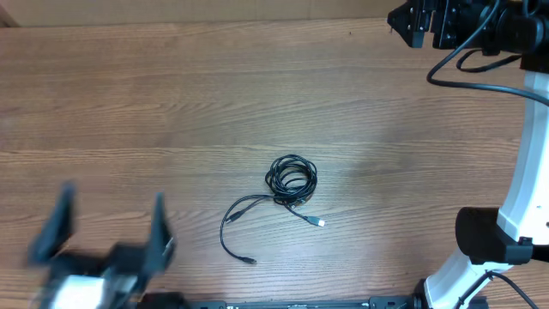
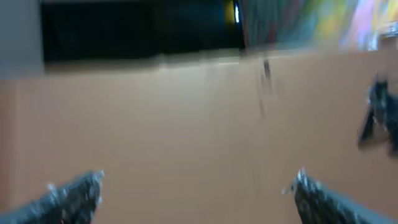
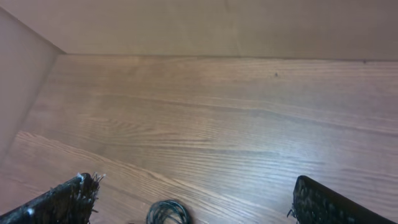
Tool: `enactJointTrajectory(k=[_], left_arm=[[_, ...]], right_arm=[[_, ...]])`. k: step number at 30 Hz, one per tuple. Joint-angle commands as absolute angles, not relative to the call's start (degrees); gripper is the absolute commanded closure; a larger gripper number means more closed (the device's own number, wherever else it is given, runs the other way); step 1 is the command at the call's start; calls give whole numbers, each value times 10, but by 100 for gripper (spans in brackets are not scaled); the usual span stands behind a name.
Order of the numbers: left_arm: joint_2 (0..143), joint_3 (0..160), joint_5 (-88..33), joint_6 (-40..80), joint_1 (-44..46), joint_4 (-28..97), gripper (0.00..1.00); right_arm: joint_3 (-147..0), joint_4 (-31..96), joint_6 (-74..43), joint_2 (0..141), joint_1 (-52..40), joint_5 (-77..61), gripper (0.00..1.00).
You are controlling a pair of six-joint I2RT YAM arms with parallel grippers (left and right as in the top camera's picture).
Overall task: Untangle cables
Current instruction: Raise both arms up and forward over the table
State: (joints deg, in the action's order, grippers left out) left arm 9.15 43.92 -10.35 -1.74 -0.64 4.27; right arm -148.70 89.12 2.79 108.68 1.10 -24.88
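Note:
The cables (image 1: 290,178) lie as one tangle on the wooden table (image 1: 171,103): a small black coil in the middle, with loose black cords running down-left to a plug (image 1: 250,259) and down-right to a silver-tipped end (image 1: 321,223). My left gripper (image 1: 110,225) is open and empty at the front left, blurred, well left of the cables. The left wrist view shows its fingers (image 2: 199,176) wide apart in front of a plain tan wall. My right gripper (image 1: 418,23) is at the far right corner. Its wrist view shows the fingers (image 3: 193,182) wide apart and the coil (image 3: 168,213) at the bottom edge.
The right arm's white base (image 1: 515,223) and its thicker black wires (image 1: 467,73) stand along the right edge. A plain wall (image 3: 186,25) rises at the table's far edge. A blurred dark shape (image 2: 379,118) shows at the right of the left wrist view.

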Motion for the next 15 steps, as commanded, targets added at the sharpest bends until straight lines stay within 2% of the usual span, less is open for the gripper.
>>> enactJointTrajectory(k=[1, 5, 9, 15], left_arm=[[199, 665, -88, -74, -11, 131, 0], [370, 927, -96, -77, -11, 305, 0], [577, 1186, -155, -77, -11, 494, 0], [819, 1393, -216, -72, -11, 696, 0]], right_arm=[[-1501, 903, 34, 1072, 12, -209, 0], [-1501, 924, 35, 1072, 12, -168, 0], [-1501, 938, 34, 1072, 12, -134, 0], [-1501, 938, 34, 1072, 12, -127, 0]])
